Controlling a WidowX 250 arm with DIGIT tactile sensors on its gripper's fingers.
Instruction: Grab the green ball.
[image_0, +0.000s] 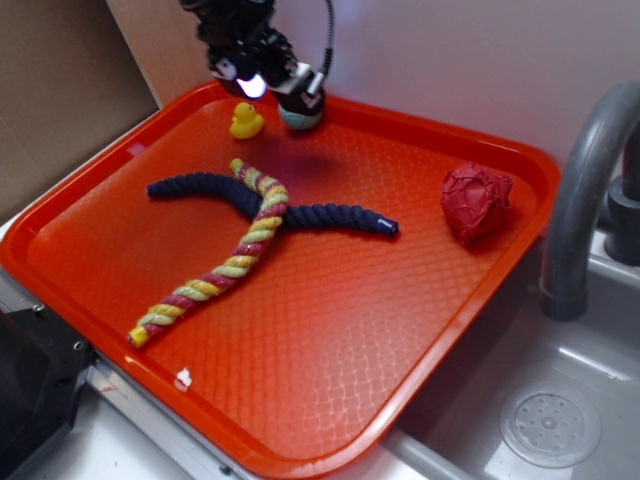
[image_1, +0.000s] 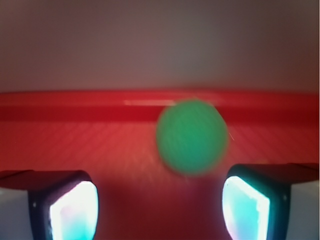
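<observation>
The green ball (image_0: 299, 117) lies on the orange tray (image_0: 320, 400) near its back rim, just right of the yellow rubber duck (image_0: 245, 120). My gripper (image_0: 275, 88) hangs over the back of the tray, directly above and slightly left of the ball. In the wrist view the green ball (image_1: 192, 136) appears blurred, ahead of the fingers and nearer the right fingertip (image_1: 245, 209) than the left one. The gripper (image_1: 160, 205) is open and the gap between its fingers holds nothing.
A navy rope (image_0: 260, 205) and a yellow-pink-green twisted rope (image_0: 220, 265) cross in the middle of the tray. A crinkled red ball (image_0: 476, 201) sits at the tray's right. A grey faucet (image_0: 585, 190) and a sink drain (image_0: 550, 428) lie to the right.
</observation>
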